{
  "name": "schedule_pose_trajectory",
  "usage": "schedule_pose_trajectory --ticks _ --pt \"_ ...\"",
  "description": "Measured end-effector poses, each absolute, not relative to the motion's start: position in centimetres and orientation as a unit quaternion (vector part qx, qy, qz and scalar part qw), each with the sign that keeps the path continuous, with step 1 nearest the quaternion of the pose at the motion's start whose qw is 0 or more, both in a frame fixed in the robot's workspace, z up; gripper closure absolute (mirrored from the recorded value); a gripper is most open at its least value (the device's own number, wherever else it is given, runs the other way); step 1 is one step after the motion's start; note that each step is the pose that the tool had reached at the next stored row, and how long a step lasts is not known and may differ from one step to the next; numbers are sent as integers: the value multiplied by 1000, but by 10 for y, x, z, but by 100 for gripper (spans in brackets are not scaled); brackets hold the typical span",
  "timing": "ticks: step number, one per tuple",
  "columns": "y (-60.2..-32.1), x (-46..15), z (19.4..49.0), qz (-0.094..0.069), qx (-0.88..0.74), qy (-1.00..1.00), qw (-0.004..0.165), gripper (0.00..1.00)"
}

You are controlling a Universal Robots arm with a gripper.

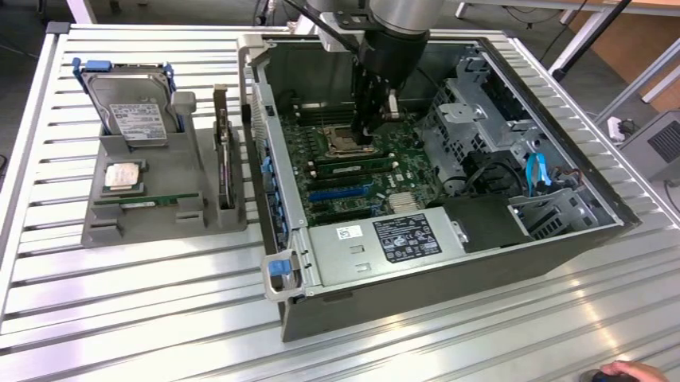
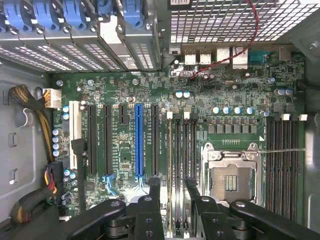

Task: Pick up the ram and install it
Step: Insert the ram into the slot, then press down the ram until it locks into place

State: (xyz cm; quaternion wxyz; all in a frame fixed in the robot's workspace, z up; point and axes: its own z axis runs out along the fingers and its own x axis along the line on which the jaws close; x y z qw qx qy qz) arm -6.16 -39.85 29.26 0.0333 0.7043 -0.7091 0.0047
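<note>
I am reaching straight down from above into the open computer case [image 1: 279,263], my arm standing near vertical over the motherboard [image 2: 120,90]. My claw [image 1: 365,148] [image 2: 172,182] is hanging just beside the empty CPU socket [image 2: 235,176]. The case walls and the drive cage [image 1: 480,111] are standing well apart from me, leaving open room all round. My fingers [image 2: 155,186] are standing parted, straddling the memory slots and gripping nothing. The ram [image 1: 356,167] [image 2: 176,160] is sitting in a slot directly beneath them. I cannot tell whether my fingers are touching it.
</note>
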Motion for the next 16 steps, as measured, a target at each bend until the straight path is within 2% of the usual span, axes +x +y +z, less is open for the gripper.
schedule_pose_trajectory --ticks 2,4,5,6,16 --pt "-399 -62 293 5 704 -709 33 69" --pt "-399 -62 293 5 704 -709 33 82" --pt "-399 -62 293 5 704 -709 33 82" --pt "-399 -62 293 5 704 -709 33 89" --pt "-399 -62 293 5 704 -709 33 89"
